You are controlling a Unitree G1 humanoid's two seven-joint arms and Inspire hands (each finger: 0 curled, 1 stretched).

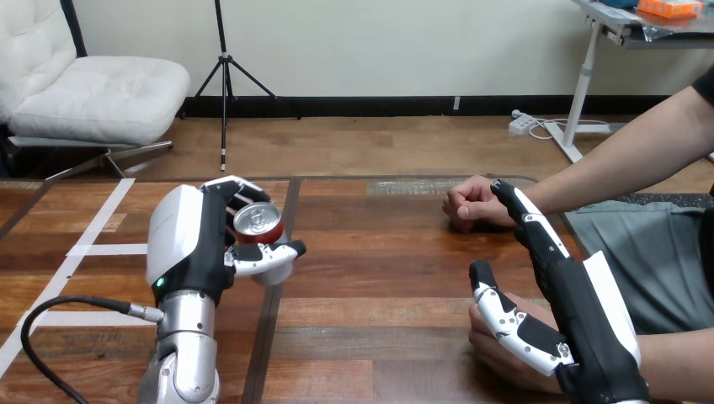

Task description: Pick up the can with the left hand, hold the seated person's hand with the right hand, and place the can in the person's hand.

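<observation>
Broadly, a wooden surface (379,278) underneath everything. At right, the right robot hand (581,311), open with fingers straight, tips reaching beside the wrist of the person's far hand (468,202), a fist resting on the surface; thumb lying over the person's near hand (497,353). At left, the left robot hand (198,244), closed round the can (257,222), upright, silver top showing; whether clear of the surface, impossible to tell.

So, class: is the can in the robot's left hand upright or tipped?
Roughly upright: the can shows its silver top upward, the left hand curled round it.
</observation>
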